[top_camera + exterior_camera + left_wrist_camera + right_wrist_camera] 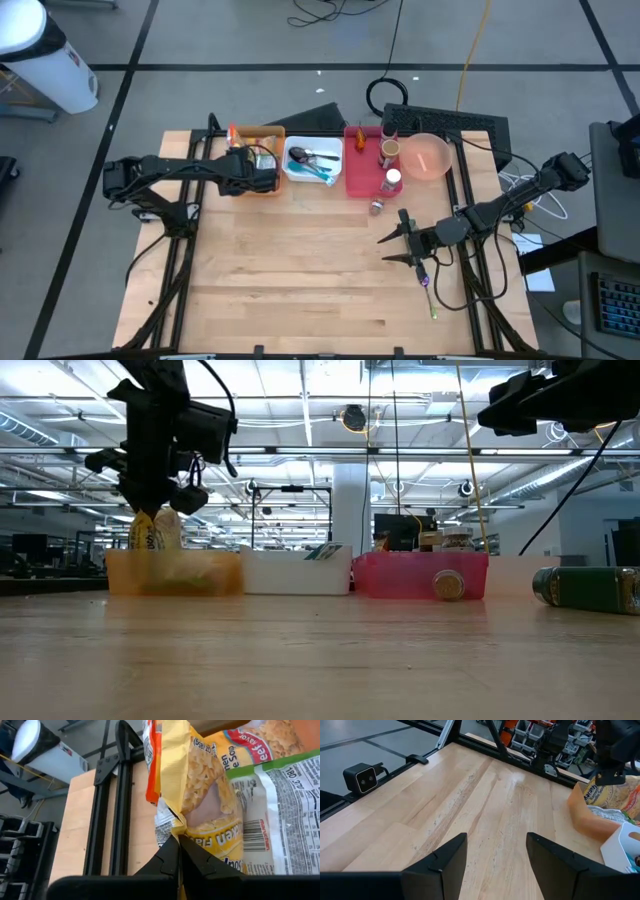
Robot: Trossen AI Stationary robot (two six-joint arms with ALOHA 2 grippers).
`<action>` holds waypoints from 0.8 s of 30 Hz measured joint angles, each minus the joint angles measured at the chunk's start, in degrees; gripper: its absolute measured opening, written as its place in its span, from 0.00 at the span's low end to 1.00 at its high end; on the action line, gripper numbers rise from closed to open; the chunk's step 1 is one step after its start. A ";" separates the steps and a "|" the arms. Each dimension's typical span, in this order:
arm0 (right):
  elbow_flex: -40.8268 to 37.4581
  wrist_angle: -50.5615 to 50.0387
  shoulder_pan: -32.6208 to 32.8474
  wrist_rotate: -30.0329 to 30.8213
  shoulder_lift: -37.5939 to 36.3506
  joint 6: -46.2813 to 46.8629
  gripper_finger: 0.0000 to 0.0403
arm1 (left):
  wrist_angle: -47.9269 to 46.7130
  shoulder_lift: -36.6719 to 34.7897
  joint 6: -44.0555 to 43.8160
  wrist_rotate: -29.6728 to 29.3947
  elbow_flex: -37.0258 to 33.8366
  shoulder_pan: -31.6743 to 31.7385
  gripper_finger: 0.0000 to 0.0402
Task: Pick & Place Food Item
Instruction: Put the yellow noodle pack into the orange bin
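Fingers [176, 851] of the left gripper [179, 862] pinch closed the yellow noodle packet [210, 805] above the orange bin [262, 182], about to release it among the neighbouring packets, while the right gripper [496, 851] waits open over the tabletop [300, 260].

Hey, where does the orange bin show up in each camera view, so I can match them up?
High view: orange bin at the table's back left, under the left gripper.
Low view: far left, beside the white bin.
Left wrist view: part of the bin shows at the top right, behind the yellow noodle packet and other packets.
Right wrist view: at the right edge.
Shared landmark: the white bin next to it.
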 joint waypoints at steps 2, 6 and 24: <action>0.00 0.00 0.00 0.00 0.00 0.02 0.49 | 0.47 0.00 0.56 0.06 0.00 0.15 0.05; -0.56 0.03 0.00 0.00 0.00 0.02 0.49 | 1.60 -0.02 0.97 0.30 0.00 0.82 0.10; -1.40 1.73 0.00 0.00 0.02 0.02 0.49 | 1.97 -0.14 9.50 4.97 0.09 4.62 0.51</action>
